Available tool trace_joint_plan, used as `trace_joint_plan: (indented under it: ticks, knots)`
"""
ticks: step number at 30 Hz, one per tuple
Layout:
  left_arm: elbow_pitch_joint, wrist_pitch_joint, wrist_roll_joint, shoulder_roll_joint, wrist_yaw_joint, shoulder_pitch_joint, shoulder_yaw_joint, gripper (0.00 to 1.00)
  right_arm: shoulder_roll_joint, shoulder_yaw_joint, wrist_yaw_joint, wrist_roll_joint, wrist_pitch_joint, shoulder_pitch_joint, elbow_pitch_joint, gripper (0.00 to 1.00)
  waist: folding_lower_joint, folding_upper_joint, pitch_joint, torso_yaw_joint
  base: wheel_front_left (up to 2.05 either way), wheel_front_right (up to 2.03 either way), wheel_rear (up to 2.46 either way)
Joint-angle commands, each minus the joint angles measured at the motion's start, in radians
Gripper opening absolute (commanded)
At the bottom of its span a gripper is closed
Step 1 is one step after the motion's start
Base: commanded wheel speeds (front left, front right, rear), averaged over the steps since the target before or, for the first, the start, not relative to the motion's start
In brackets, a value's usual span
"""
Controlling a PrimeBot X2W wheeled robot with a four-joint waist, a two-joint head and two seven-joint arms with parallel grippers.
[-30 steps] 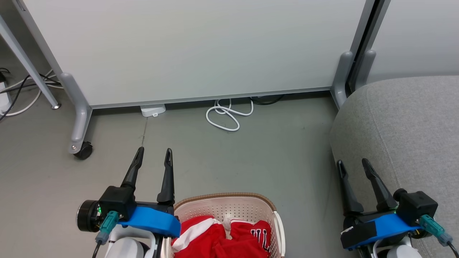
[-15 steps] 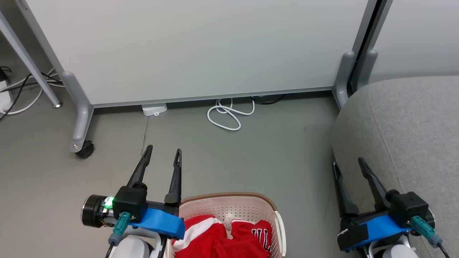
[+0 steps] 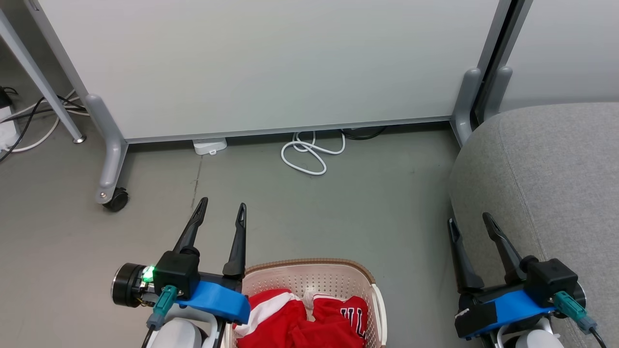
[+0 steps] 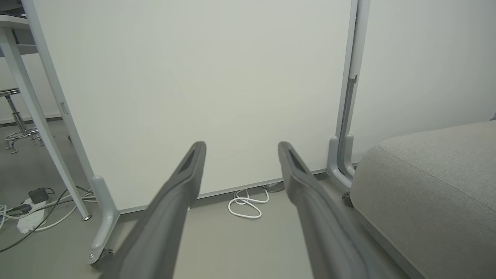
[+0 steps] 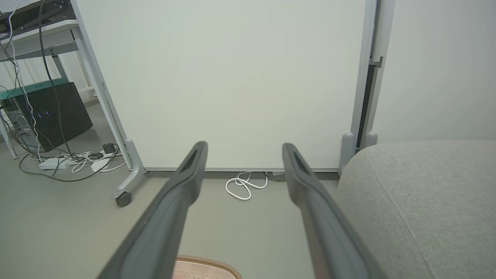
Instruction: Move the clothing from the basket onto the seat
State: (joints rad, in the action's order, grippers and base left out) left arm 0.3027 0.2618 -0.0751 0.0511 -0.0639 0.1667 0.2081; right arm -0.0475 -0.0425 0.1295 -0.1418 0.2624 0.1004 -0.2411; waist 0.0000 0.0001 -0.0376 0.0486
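Head view. At 7 o'clock, left gripper (image 3: 222, 203), fingers spread and empty. Nudged toward 3 o'clock over the last second, scarcely moved in the last half, now just beside the basket (image 3: 309, 264). At 4 o'clock, right gripper (image 3: 468, 218), likewise spread and empty, eased a touch toward 8 o'clock, near the edge of the seat (image 3: 556, 169). At 6 o'clock, clothing (image 3: 300, 325) heaped in the basket, untouched. Slight drift of the whole picture too, so partly camera motion.

Left wrist view. Left gripper (image 4: 240, 145) parted, nothing between, aimed at the white panel (image 4: 217, 77) and coiled cable (image 4: 248, 202) at 12 o'clock. Seat (image 4: 426, 186) at 4 o'clock.

Right wrist view. Right gripper (image 5: 244, 145) parted and empty. Basket (image 5: 205, 264) rim at 6 o'clock, seat (image 5: 418, 193) at 4 o'clock.

Probably lining up before the reach: nothing lifted yet, whole transfer ahead.
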Motion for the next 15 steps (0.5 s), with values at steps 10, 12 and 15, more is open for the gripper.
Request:
trace_joint_plan:
  ticks: [10,12,15]
  knots:
    - [0.013,0.005,-0.013,0.0,-0.009,0.014,-0.006,1.0,-0.005,0.0,0.002,-0.012,0.004,0.007,-0.004,1.0,0.0,-0.0001,-0.002,0.0,0.0,0.0,0.0]
    - [0.015,0.005,-0.014,0.0,-0.009,0.014,-0.006,1.0,-0.005,-0.002,0.002,-0.014,0.004,0.007,-0.005,1.0,0.0,-0.0001,-0.002,-0.001,0.0,0.0,0.0]
    - [0.017,0.005,-0.014,0.0,-0.009,0.017,-0.006,1.0,-0.005,-0.003,0.002,-0.015,0.004,0.008,-0.003,1.0,0.0,-0.0001,-0.006,-0.001,0.0,0.0,0.0]
